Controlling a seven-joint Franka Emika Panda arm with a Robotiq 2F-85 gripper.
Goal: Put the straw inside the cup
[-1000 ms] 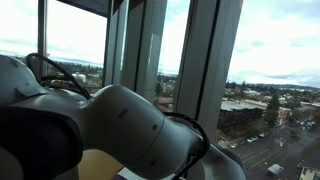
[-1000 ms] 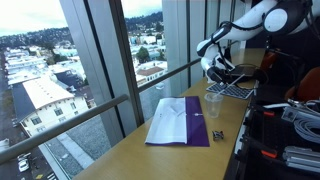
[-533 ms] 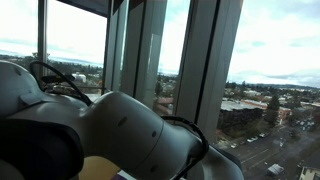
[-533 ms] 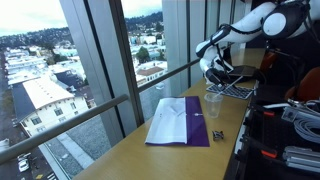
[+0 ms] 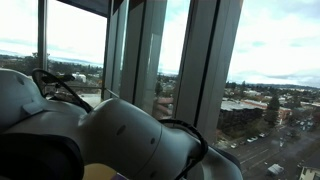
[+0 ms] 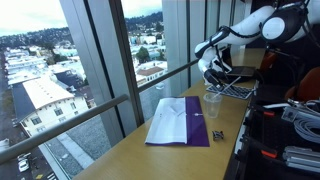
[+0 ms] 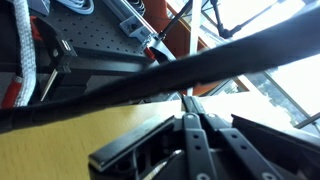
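Note:
In an exterior view my gripper (image 6: 211, 70) hangs just above and behind the clear plastic cup (image 6: 212, 104), which stands upright on the wooden table (image 6: 170, 155). In the wrist view the two black fingers (image 7: 188, 100) are pressed together. A thin light straw (image 7: 184, 93) seems to stick out from between their tips; it is too thin to make out in the exterior view. The cup is not in the wrist view. The other exterior view is filled by my own arm (image 5: 110, 140).
A white and purple folder (image 6: 180, 121) lies flat on the table to the left of the cup, with a small dark object (image 6: 217, 134) beside it. A keyboard lies behind the cup. Window glass and a railing (image 6: 110, 105) run along one table side; cables and equipment (image 6: 290, 120) along the other.
The gripper has drifted slightly left and a little lower, closer over the cup. The fingers stay shut. Cup and folder have not moved.

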